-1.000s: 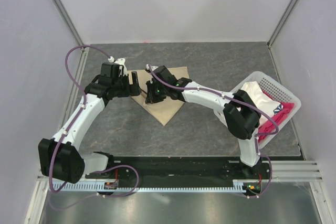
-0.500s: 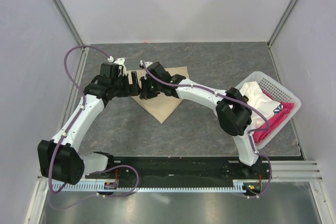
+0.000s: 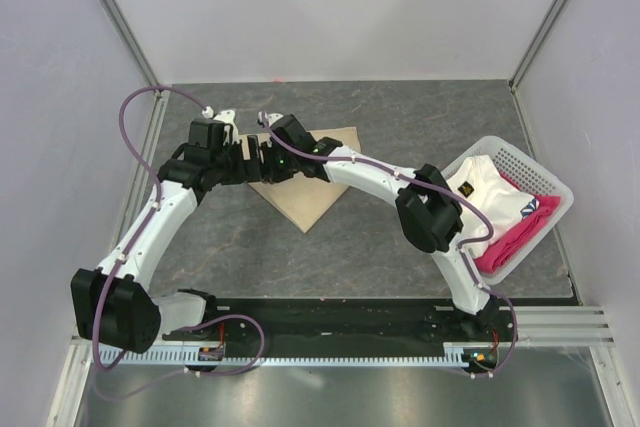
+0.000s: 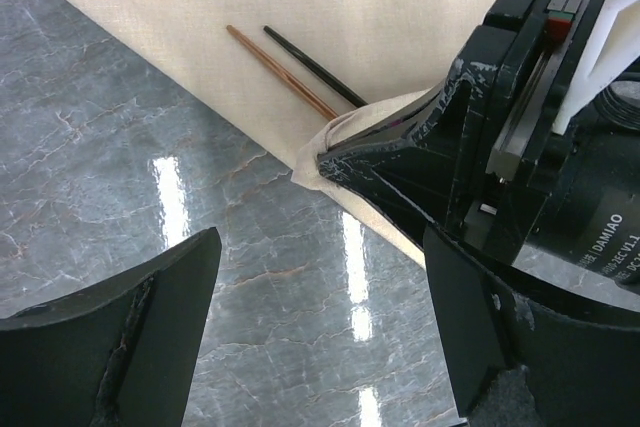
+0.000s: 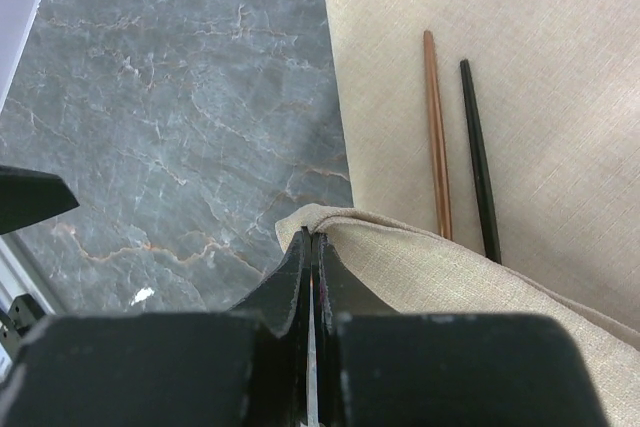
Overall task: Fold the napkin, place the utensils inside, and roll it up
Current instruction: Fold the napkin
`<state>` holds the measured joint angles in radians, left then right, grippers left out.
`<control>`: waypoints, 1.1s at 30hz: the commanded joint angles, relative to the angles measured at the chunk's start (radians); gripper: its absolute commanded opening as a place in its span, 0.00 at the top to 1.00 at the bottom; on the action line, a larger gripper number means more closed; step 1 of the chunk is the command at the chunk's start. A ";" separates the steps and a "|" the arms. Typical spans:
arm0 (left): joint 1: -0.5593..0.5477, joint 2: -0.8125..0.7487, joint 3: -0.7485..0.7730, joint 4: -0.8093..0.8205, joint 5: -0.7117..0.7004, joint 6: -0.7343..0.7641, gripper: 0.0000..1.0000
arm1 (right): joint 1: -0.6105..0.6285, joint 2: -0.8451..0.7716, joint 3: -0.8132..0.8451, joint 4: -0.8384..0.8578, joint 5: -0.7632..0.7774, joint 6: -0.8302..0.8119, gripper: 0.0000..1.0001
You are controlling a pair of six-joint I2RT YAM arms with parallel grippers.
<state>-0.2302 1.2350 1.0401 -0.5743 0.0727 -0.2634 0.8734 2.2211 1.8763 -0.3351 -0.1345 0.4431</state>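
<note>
**Napkin** (image 3: 305,205), plain beige square of soft cloth: lies on the grey marbled desk (image 3: 400,237), left of centre, with one edge raised and doubled over itself.

**Utensils** (image 5: 437,137), two thin sticks, one brown and one black: lie side by side on the napkin, their near ends hidden under the raised fold.

**Right pincer** (image 5: 310,247): closed tight on the raised napkin edge.

**Left pincer** (image 4: 320,247): spread wide, holding nothing, just beside the right pincer, over bare desk at the napkin's border.

**White perforated plastic basket** (image 3: 530,165): at the desk's right side, containing a white cloth (image 3: 480,182) and a pink-red cloth (image 3: 505,242).
</note>
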 commanded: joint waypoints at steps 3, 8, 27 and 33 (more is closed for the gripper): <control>-0.001 -0.028 -0.002 0.028 0.015 0.021 0.10 | 0.006 0.052 0.092 0.008 0.032 -0.015 1.00; -0.003 -0.028 -0.003 0.028 0.018 0.021 0.10 | 0.006 0.083 0.130 0.007 0.036 -0.015 1.00; 0.046 -0.017 -0.009 0.047 -0.014 0.001 0.07 | -0.010 0.130 0.188 0.005 0.044 -0.004 0.49; 0.218 -0.022 -0.049 0.139 0.065 -0.123 0.07 | -0.057 0.080 0.175 0.007 0.030 0.003 0.37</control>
<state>-0.1169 1.2316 1.0241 -0.5343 0.0937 -0.2844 0.8562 2.3558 2.0258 -0.3511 -0.0994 0.4438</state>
